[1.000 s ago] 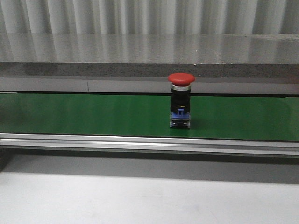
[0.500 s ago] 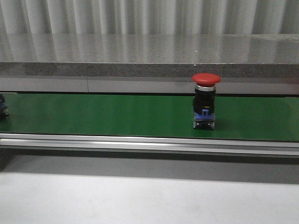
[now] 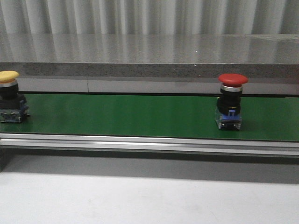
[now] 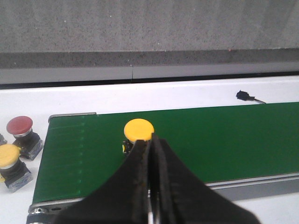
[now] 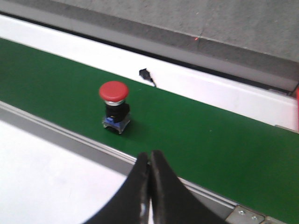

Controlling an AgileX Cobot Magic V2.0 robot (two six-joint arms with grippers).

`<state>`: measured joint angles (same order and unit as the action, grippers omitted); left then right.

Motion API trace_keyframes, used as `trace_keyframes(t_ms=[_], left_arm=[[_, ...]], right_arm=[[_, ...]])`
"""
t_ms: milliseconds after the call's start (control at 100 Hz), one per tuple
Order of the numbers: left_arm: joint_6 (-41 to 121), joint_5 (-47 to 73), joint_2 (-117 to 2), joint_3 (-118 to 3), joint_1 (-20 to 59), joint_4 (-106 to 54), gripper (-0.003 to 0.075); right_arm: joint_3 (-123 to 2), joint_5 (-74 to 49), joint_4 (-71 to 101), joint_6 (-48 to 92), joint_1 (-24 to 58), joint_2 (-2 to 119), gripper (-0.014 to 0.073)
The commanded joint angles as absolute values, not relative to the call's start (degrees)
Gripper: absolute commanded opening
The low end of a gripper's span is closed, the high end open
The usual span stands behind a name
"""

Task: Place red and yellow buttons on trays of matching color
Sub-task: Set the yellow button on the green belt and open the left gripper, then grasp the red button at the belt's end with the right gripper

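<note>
We see a red button (image 3: 232, 100) upright on the right part of the green belt (image 3: 140, 114), and a yellow button (image 3: 10, 96) at its far left edge. Our left gripper (image 4: 150, 154) hangs just near of the yellow button, jaws pressed together; our right gripper (image 5: 149, 170) likewise, near the red one, holding nothing.

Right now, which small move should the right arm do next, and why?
Probably open the right gripper and reach toward the red button. Its fingers look shut and empty, and the button stands upright on the green belt, apart from them.
</note>
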<state>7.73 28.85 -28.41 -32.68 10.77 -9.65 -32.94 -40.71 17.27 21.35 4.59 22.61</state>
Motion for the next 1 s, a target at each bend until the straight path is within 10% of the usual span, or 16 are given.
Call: trace_keyframes(t_ms=[0, 120, 390, 990], left_arm=[[7.9, 25.6, -26.1, -34.0, 11.3, -10.8, -0.0020], [7.9, 26.1, -24.7, -34.0, 11.3, -10.8, -0.0020], [7.9, 26.3, -24.5, -34.0, 11.3, -10.8, -0.0020], [7.9, 26.3, -24.5, -34.0, 11.3, -10.8, -0.0020]], right_arm=[[-37.9, -39.3, 14.9, 19.8, 7.8, 29.0, -0.0059], [-42.9, -41.3, 11.7, 14.7, 10.8, 37.4, 0.0069], [-53.4, -48.2, 11.3, 10.2, 11.1, 56.6, 0.0668], [-61.3, -43.5, 7.6, 5.7, 8.1, 82.2, 0.0571]])
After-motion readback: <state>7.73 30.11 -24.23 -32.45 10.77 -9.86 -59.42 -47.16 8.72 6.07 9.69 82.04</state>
